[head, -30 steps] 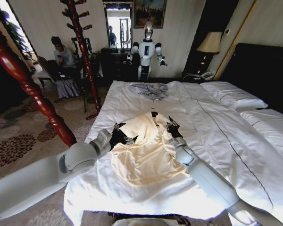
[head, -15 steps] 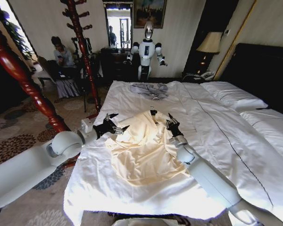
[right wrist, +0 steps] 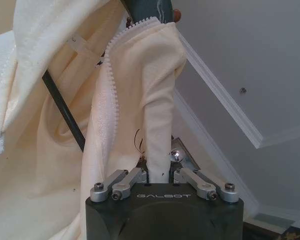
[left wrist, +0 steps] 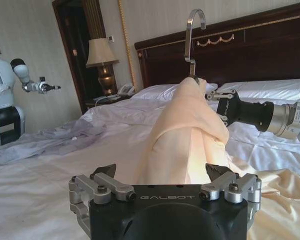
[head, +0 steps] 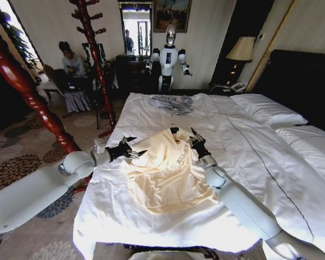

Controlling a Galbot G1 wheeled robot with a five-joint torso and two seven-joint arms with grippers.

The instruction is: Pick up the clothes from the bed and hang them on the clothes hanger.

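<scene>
So the right claw (head: 195, 142) is clamped on a fold of the clothes (head: 165, 170), lifting the collar end up off the bed (head: 244, 146) like a little tent. In the right wrist view you can see the cream fabric pinched tight in the claw (right wrist: 160, 172), zipper edge running up beside it. The hanger (left wrist: 192, 40) sits inside the raised bit, its silver hook poking straight up out of the top, and a thin dark bar of it (right wrist: 62, 110) shows inside the garment. The rest of the clothes trails down flat on the duvet toward 6 o'clock.

Left claw (head: 131, 150) is apart, holding nothing, hovering at about 9 o'clock from the raised collar, near the garment's left edge. Its fingers (left wrist: 102, 172) are spread wide, with the lifted fabric (left wrist: 187, 135) standing just beyond them.

A grey garment (head: 172, 103) lies at 12 o'clock, farther up the bed.
</scene>
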